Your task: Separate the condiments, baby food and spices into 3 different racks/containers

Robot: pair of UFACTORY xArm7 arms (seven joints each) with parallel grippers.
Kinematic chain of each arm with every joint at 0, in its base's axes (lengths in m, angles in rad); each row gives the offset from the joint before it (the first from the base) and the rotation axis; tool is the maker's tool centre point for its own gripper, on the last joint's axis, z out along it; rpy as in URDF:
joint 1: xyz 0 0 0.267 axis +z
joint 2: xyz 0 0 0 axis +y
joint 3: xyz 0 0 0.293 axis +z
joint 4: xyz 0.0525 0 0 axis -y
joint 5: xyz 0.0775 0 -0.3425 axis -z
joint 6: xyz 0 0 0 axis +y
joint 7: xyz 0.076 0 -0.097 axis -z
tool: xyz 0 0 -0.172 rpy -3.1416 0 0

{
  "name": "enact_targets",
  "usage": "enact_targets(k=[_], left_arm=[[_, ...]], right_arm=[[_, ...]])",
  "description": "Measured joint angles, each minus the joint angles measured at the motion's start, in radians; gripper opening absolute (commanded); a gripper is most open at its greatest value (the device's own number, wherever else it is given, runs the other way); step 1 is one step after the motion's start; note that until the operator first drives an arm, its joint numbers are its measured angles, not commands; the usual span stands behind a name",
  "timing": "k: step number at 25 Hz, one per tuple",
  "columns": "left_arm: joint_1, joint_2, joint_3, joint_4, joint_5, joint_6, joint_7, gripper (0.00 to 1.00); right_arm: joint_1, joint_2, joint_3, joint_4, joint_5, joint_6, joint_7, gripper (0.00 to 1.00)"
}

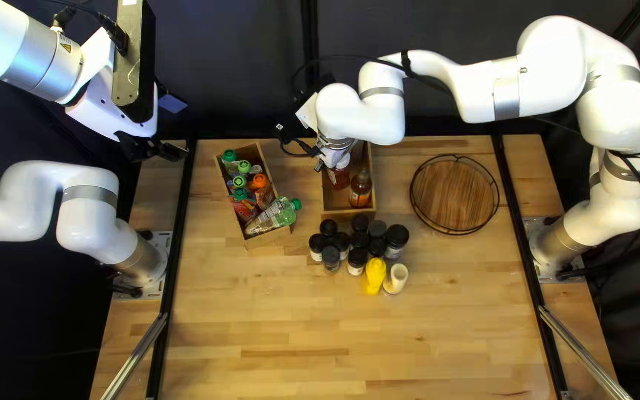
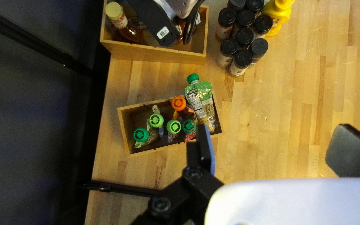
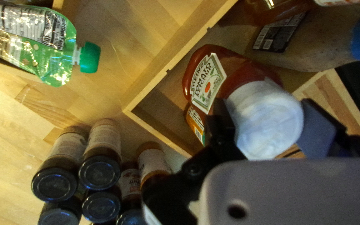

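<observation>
Pale, striped wooden worktop [image 1: 275, 341] spreads below the left jaws and right jaws; beyond both hangs dark curtain [image 1: 446, 33]. Beside the left jaws runs a black rail [image 1: 178, 244]. Light shines off the wood.

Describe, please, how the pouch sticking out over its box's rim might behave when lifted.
The pouch will probably flex, its shiny film looking thin and creased. That gloss suggests slipperiness, and, slanting over the rim of the box, it may pivot.

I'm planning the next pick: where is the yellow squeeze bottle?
In the top left view, the yellow squeeze bottle stands right of centre, at the near side of the dark-lidded spice jars, immediately left of the pale bottle.
</observation>
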Motion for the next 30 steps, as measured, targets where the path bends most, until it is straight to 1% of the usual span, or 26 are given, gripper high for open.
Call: enact_targets(k=[1,7,13,18,24,27,30], left_arm=[[0.000,0.000,0.000,0.000,0.000,0.000,0.000,1.00],[0.000,0.000,0.000,0.000,0.000,0.000,0.000,1.00],[0.000,0.000,0.000,0.000,0.000,0.000,0.000,1.00],[0.000,0.000,0.000,0.000,0.000,0.000,0.000,1.00],[0.000,0.000,0.000,0.000,0.000,0.000,0.000,1.00],[0.000,0.000,0.000,0.000,0.000,0.000,0.000,1.00],[0.000,0.000,0.000,0.000,0.000,0.000,0.000,1.00]], right_arm=[[-0.003,-0.002,0.001,0.000,0.003,-0.003,-0.005,1.00],[-0.006,0.016,0.011,-0.005,0.016,0.001,-0.027,1.00],[0.018,0.096,0.035,-0.022,0.021,0.041,-0.033,1.00],[0.043,0.204,0.064,-0.088,0.037,0.059,-0.030,1.00],[0.075,0.362,0.116,-0.235,0.124,0.018,-0.072,1.00],[0.110,0.395,0.152,-0.274,0.158,0.002,-0.068,1.00],[0.147,0.399,0.188,-0.291,0.174,-0.004,-0.044,1.00]])
